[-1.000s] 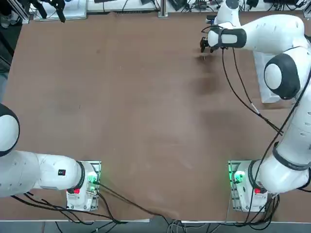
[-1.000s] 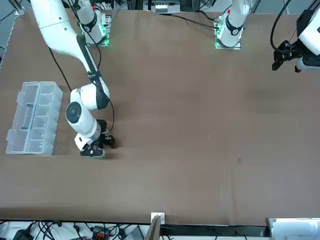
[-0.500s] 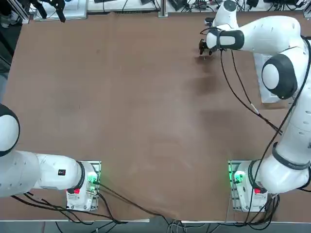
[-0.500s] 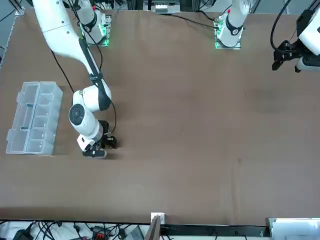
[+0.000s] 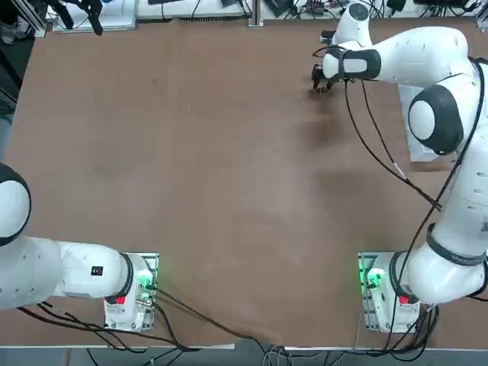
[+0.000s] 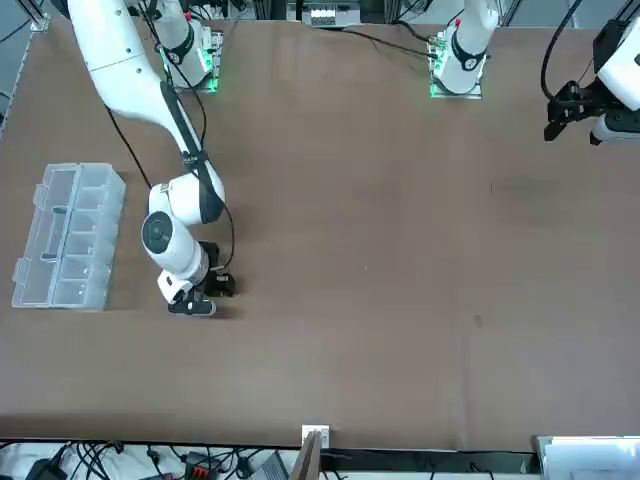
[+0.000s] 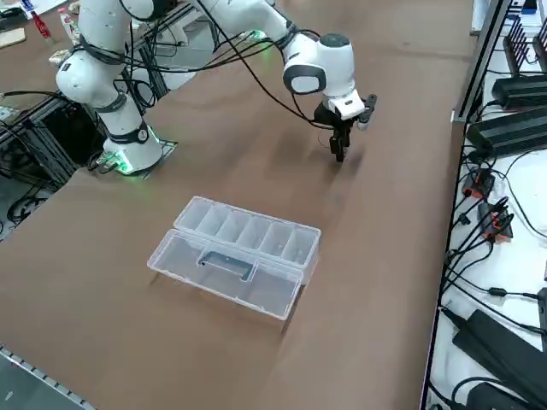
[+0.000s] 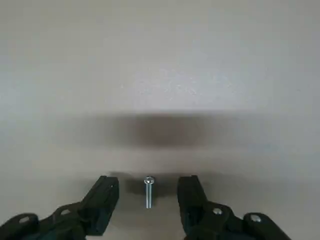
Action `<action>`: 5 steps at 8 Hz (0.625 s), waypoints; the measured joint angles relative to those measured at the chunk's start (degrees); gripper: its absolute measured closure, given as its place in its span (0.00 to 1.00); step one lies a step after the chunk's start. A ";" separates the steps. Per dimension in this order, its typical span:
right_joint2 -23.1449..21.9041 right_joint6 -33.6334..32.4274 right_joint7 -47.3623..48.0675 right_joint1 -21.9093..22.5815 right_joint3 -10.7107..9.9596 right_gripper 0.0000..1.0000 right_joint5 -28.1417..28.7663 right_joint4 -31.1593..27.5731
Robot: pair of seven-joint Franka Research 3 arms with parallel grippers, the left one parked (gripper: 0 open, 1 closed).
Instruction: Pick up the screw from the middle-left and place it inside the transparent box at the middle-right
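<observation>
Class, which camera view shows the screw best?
The right wrist view: the screw lies on the table between the open right gripper fingers, untouched. In the top, front and right side views it cannot be made out.

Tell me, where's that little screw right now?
The screw lies on the brown table, between the open fingers of the right gripper, near the table's far edge and apart from the box.

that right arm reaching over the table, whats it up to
The right gripper is low over the brown table, pointing down, with its fingers open on either side of a small screw lying flat there. The fingers have not closed on the screw, so nothing is held. The transparent box sits apart on the table, lid open.
</observation>
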 joint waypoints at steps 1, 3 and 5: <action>0.38 -0.20 0.00 0.00 0.00 0.27 0.00 0.49; 1.03 -0.71 0.00 0.05 0.00 0.30 0.00 1.30; 1.30 -0.85 0.01 0.06 0.00 0.32 0.00 1.33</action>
